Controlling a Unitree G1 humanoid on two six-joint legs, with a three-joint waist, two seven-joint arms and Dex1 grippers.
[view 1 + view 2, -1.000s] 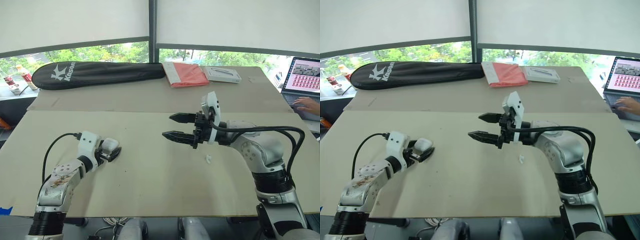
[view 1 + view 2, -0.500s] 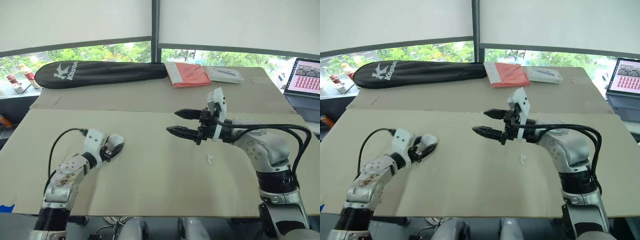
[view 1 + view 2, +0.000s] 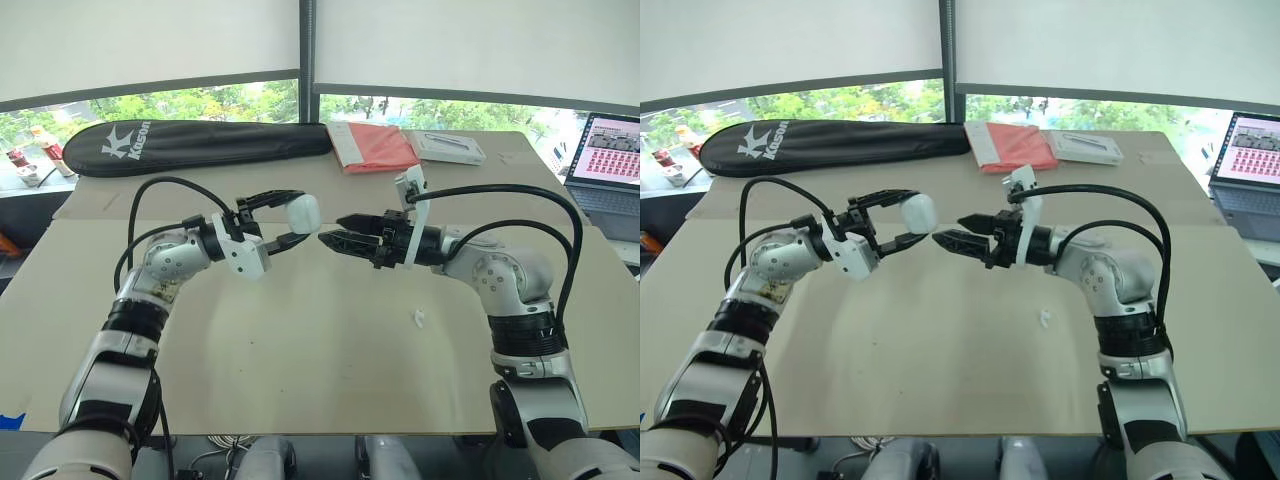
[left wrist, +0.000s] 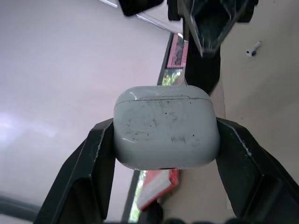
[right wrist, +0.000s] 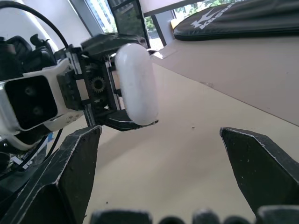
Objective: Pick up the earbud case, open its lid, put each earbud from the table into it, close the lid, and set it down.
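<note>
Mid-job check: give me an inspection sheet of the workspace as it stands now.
Surface: cardboard-covered table, flat and dry.
Job's things: earbud case held above the table, lid shut; one earbud lying on the table under the right arm.
Clutter: black racket bag, red pouch and white box along the far edge.
Grippers: left gripper shut on the case; right gripper open, fingertips just short of the case.
Cables: black cable arcs over the left arm, another over the right.
Surroundings: laptop at far right; windows behind.
</note>
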